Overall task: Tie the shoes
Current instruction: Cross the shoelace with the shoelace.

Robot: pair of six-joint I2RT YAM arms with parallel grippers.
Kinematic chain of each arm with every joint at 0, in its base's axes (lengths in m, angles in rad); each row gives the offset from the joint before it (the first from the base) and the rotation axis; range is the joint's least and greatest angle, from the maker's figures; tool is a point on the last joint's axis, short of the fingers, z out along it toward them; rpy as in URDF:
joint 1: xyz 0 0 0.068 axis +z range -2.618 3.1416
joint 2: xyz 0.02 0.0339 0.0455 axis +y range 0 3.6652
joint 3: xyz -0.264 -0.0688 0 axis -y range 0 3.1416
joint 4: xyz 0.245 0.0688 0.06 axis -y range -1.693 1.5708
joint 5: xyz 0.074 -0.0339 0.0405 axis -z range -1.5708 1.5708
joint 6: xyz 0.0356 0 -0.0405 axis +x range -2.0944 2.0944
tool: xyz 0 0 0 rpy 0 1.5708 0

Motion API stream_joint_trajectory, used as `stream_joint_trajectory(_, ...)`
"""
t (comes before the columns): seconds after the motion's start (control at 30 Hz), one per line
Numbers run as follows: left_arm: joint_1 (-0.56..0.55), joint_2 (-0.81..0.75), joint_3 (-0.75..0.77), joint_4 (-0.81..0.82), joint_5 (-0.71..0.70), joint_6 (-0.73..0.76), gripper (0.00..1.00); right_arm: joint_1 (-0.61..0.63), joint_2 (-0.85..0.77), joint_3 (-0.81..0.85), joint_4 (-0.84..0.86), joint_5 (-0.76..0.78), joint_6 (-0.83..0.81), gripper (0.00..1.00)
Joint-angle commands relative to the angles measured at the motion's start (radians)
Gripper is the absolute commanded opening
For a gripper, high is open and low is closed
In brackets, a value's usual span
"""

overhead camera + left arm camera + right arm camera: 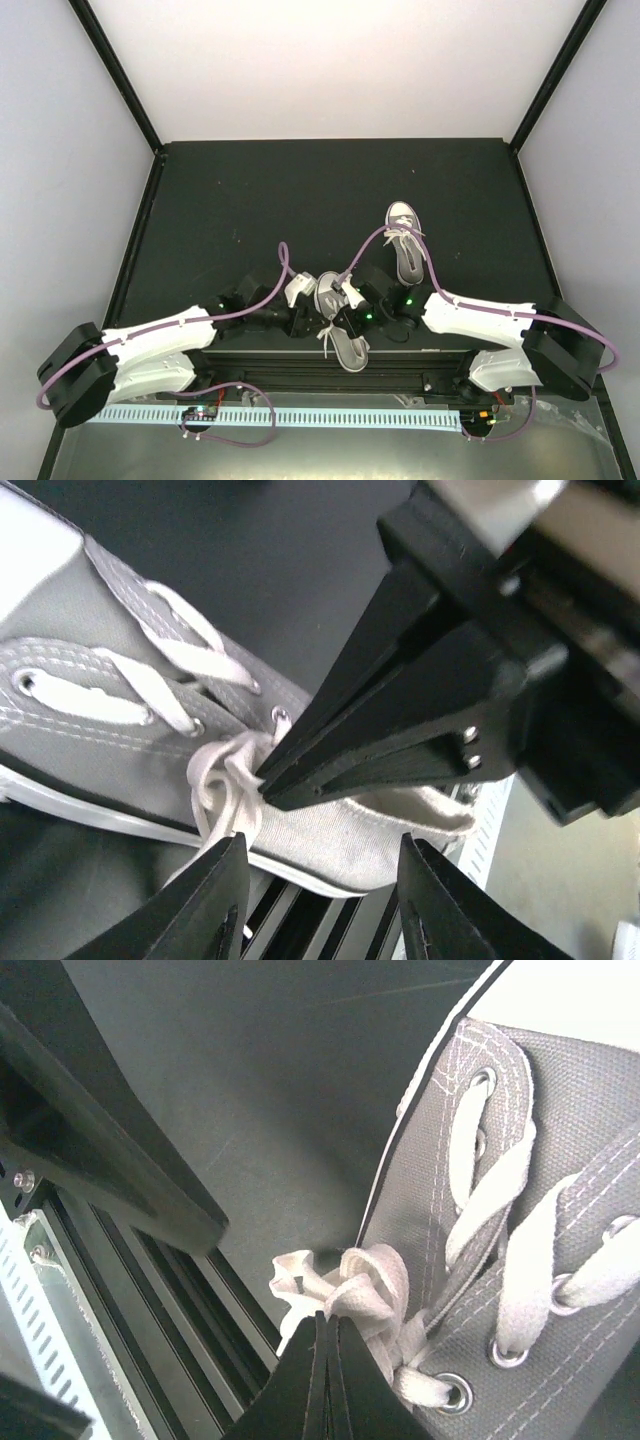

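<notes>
Two grey sneakers with white laces lie on the black table. The far shoe (403, 245) is right of centre. The near shoe (347, 338) (90, 690) (560, 1190) lies at the front edge between both grippers. My right gripper (346, 300) (328, 1318) is shut, its tips pinching the bunched white lace (365, 1280) (225, 770) at the top eyelets. My left gripper (316, 304) (325, 880) is open just beside the shoe's heel side. Its fingers (215, 900) straddle bare canvas and grip nothing.
Black slotted rails (300, 362) (170, 1300) run along the table's front edge under the near shoe's heel. A white slotted cable duct (300, 415) lies in front of them. Purple cables (265, 295) loop over both arms. White walls enclose the table.
</notes>
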Motion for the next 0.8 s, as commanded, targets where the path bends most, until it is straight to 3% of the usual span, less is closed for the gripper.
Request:
stream_joint_trajectory(0.0,0.030,-0.054,0.029,-0.021,-0.072,-0.022,0.45,0.000,-0.006,-0.021,0.032,0.030,-0.025,0.02)
stream_joint_trajectory(0.07,0.055,-0.042,0.024,-0.040,-0.129,-0.063,0.46,0.000,-0.004,-0.024,0.035,0.027,-0.026,0.02)
stream_joint_trajectory(0.33,0.093,0.111,0.044,-0.037,-0.058,-0.064,0.39,0.000,0.004,-0.028,0.040,0.013,-0.027,0.02)
stream_joint_trajectory(0.77,0.091,0.239,0.033,0.160,0.112,-0.036,0.36,0.000,0.005,-0.029,0.040,0.010,-0.024,0.02)
